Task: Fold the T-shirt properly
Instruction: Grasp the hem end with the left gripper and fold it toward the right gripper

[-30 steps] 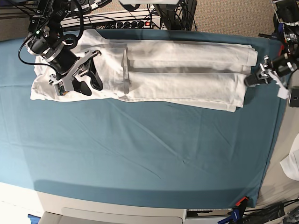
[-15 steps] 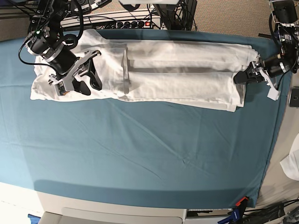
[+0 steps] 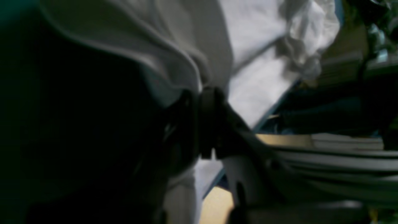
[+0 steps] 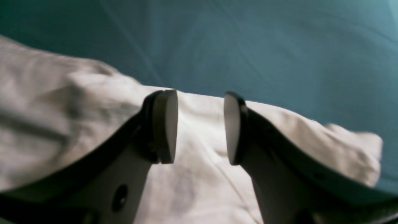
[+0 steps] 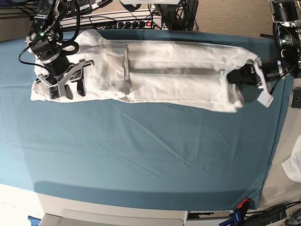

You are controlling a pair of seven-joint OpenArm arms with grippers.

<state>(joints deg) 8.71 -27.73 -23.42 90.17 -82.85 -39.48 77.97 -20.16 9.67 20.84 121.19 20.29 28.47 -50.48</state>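
**Currently: left arm pinching the shirt's end, right arm hovering open over the other**

Biggest thing in my base view is the teal cloth sheet [image 5: 141, 155]: matte woven fabric over the whole table, soft diagonal creases, corner hanging off at the lower right.

Along its far edge lies the T-shirt [image 5: 174, 75], plain white cotton, folded lengthwise into a long narrow band running nearly the full width of the sheet. Overlapped layers leave a shadowed seam down the middle and a vertical fold line left of centre. Surface is lightly wrinkled; near edge is uneven.

My left gripper [image 5: 233, 76] is at the band's right-hand end in the base view. The cloth there is bunched and humped around the black fingers. Left wrist view is dark and blurred, but I see the pads pressed together with white fabric [image 3: 255, 62] draped up out of them, so it is clamped on the shirt.

My right gripper [image 5: 70, 87] sits over the opposite end, grey metal frame, black fingers. Right wrist view shows two flat oval pads [image 4: 166, 126] standing apart with crumpled white cloth below the gap; nothing pinched, jaws parted. I cannot tell if the tips touch the fabric.
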